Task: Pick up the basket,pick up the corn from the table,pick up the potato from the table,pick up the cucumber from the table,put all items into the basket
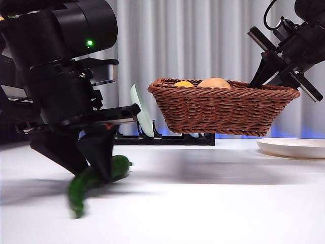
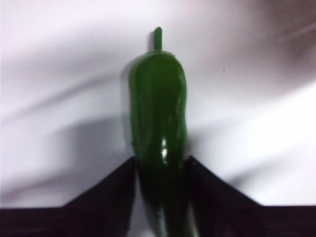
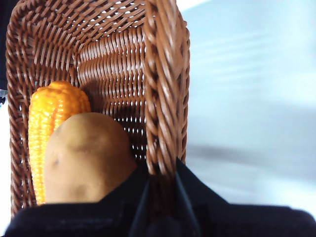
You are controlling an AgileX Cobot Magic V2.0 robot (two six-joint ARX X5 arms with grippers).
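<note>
The dark green cucumber point(image 1: 94, 182) hangs tilted just above the white table point(image 1: 213, 203) at the front left, with my left gripper point(image 1: 99, 170) closing on its middle. In the left wrist view the cucumber point(image 2: 159, 123) runs between the two black jaws of the left gripper point(image 2: 160, 170), stem end pointing away. My right gripper point(image 1: 274, 76) holds the brown wicker basket point(image 1: 223, 109) in the air by its right rim. In the right wrist view the right gripper point(image 3: 162, 173) pinches the basket wall point(image 3: 165, 74); the corn point(image 3: 52, 113) and the potato point(image 3: 86, 158) lie inside.
A white plate point(image 1: 294, 147) rests on the table at the right, under the basket's right end. A black dish rack point(image 1: 167, 138) with a pale green plate point(image 1: 142, 114) standing in it is behind, at the middle.
</note>
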